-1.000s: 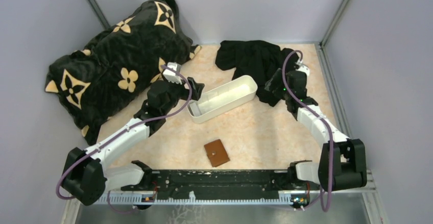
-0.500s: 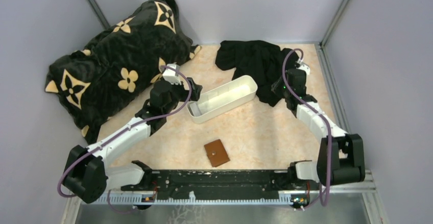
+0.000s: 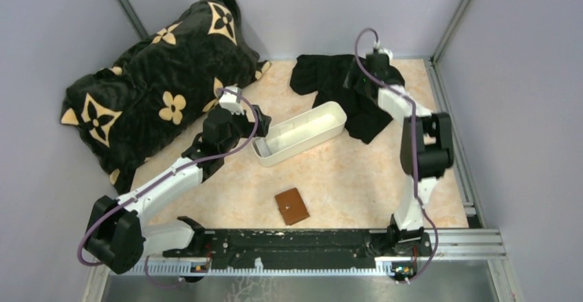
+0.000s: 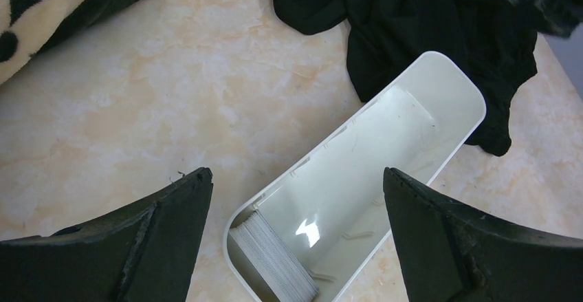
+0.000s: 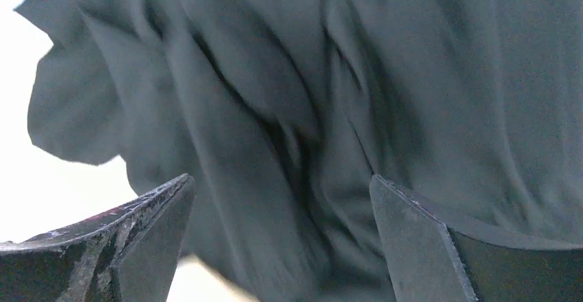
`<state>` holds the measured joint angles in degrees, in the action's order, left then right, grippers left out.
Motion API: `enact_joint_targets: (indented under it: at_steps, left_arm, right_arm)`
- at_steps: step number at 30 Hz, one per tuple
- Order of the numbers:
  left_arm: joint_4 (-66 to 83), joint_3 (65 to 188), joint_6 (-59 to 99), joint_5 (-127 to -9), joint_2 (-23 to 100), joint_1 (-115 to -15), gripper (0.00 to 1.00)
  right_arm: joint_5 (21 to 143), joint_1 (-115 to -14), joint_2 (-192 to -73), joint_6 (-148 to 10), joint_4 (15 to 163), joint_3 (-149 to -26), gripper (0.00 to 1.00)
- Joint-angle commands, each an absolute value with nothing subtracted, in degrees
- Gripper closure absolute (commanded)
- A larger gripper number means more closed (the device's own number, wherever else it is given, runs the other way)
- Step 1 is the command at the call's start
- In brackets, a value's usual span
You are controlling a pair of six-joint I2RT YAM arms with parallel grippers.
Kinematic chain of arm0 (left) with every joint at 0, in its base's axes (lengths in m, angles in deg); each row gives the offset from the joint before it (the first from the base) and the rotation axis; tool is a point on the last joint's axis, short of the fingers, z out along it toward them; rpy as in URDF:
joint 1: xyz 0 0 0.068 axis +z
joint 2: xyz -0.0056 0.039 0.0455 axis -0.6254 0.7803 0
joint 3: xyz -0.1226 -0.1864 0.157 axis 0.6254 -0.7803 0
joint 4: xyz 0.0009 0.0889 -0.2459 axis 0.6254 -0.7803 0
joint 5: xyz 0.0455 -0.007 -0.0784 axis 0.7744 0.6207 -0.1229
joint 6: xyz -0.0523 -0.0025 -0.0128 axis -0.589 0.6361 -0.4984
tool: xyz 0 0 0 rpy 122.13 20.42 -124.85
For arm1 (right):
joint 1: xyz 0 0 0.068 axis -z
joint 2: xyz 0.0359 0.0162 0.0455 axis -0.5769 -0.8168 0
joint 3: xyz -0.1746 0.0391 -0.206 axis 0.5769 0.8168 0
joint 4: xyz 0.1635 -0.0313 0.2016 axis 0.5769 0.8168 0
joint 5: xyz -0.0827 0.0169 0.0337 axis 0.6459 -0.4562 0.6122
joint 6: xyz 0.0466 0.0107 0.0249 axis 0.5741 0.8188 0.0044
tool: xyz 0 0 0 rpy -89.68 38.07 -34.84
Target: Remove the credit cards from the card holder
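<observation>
Card holder folded shut, its inside apparently out of sight

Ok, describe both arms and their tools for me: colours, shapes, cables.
Both the left arm and right arm have white links joined by bulky black joints, with a purple cable looping along each. The left tool and right tool each carry two black wedge-shaped fingers; the right tool's look scuffed along the edges.
</observation>
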<state>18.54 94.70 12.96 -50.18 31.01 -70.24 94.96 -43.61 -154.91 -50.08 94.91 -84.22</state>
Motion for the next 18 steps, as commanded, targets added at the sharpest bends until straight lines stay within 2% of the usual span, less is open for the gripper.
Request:
enact_joint_targets:
  at_steps: [1,6,11,12,14,18]
  left_arm:
    - [16.43,97.29,12.20,-50.21,30.80,-70.69,0.00]
    - [14.94,96.38,13.28,-47.60,27.87,-70.79,0.00]
    - [13.59,95.15,13.51,-45.82,25.08,-70.79,0.00]
    - [13.53,94.83,13.47,-45.84,24.84,-70.79,0.00]
    - [13.49,94.63,13.27,-46.13,24.81,-70.83,0.00]
    - [13.24,95.19,13.05,-46.89,25.46,-70.79,0.00]
  right_arm:
    - [104.44,-47.06,-168.26,-59.14,105.87,-106.73,0.01]
    - [108.26,-48.03,-182.22,-61.53,112.00,-119.56,0.01]
    - [111.57,-48.05,-186.44,-60.73,114.11,-120.19,0.01]
    - [112.08,-48.06,-186.92,-60.14,115.80,-120.79,0.07]
    - [113.03,-48.01,-186.73,-59.73,116.46,-120.26,0.31]
    - [112.30,-47.13,-183.84,-57.57,117.44,-118.63,0.99]
